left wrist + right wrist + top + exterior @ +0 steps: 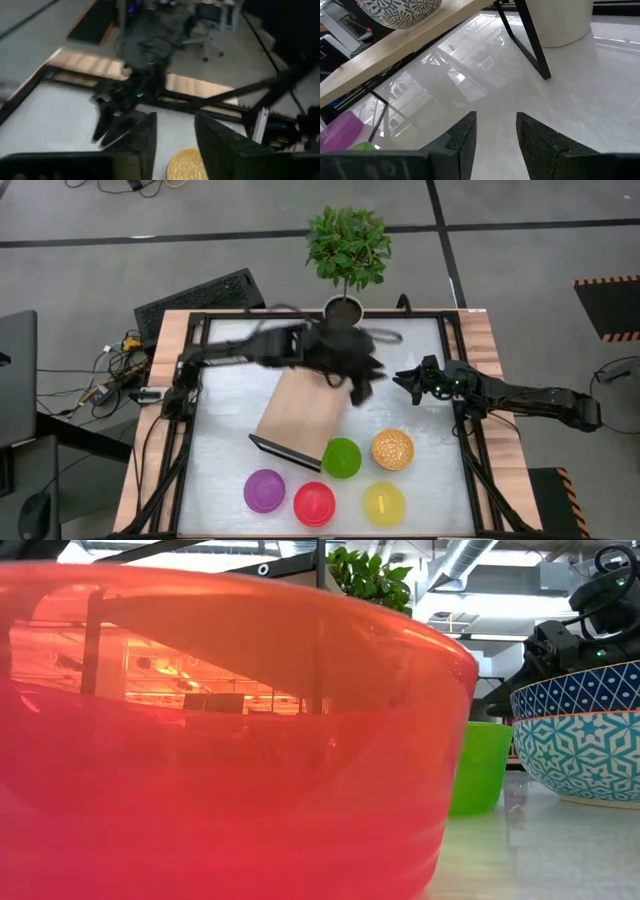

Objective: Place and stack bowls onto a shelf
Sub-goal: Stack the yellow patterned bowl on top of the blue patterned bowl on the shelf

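Observation:
The shelf [298, 415], a light-wood board on a dark frame, stands aslant in the middle of the table. A grey-patterned bowl [402, 10] sits on the board [395, 47]. On the table near the front edge stand a green bowl [342, 457], a golden bowl [392, 449], a purple bowl [264, 490], a red bowl [314, 503] and a yellow bowl [383, 503]. My left gripper [362, 385], blurred, hangs above the shelf's far right corner, open [175, 145] and empty. My right gripper [405, 380] waits open [495, 135] at the right, low over the table.
A white plant pot [345, 308] with a green plant stands at the table's far edge, beside the shelf's leg [530, 45]. In the low view the red bowl [220, 740] fills the front; behind it stand the green bowl [478, 768] and a blue-white patterned bowl [580, 745].

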Controlling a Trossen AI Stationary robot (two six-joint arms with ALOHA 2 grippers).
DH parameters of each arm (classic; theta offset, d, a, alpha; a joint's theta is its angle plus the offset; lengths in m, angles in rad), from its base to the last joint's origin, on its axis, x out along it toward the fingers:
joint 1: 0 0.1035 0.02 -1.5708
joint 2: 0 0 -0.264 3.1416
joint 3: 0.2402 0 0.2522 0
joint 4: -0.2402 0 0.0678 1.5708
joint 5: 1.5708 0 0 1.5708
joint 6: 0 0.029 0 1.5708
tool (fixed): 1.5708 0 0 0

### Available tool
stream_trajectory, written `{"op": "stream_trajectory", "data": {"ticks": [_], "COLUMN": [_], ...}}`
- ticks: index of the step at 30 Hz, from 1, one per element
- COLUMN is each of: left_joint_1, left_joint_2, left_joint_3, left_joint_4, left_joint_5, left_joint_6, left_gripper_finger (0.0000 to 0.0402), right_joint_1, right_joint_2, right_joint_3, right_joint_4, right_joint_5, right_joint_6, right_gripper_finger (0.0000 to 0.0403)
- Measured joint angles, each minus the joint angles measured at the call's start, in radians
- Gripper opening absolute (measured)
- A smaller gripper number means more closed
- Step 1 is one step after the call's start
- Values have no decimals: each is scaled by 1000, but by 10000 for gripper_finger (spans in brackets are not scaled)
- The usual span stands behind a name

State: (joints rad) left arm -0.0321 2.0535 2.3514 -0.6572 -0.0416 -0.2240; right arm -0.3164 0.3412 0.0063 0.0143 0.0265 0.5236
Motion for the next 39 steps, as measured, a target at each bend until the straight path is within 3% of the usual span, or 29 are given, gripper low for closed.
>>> {"op": "stream_trajectory", "data": {"ticks": [5, 10, 20, 39], "left_joint_1": [-73, -68, -63, -57], "left_joint_2": [87, 196, 340, 435], "left_joint_3": [0, -1, -1, 0], "left_joint_4": [54, 99, 100, 35], "left_joint_5": [-96, -45, 91, 86], "left_joint_6": [156, 134, 61, 123], "left_gripper_finger": [180, 213, 210, 210], "right_joint_1": [0, 1, 1, 1], "right_joint_2": [0, 15, 26, 26], "right_joint_3": [0, 0, 0, 0], "right_joint_4": [2, 2, 0, -2], "right_joint_5": [0, 3, 3, 0], "right_joint_6": [2, 2, -1, 0], "right_gripper_finger": [164, 164, 164, 164]}}
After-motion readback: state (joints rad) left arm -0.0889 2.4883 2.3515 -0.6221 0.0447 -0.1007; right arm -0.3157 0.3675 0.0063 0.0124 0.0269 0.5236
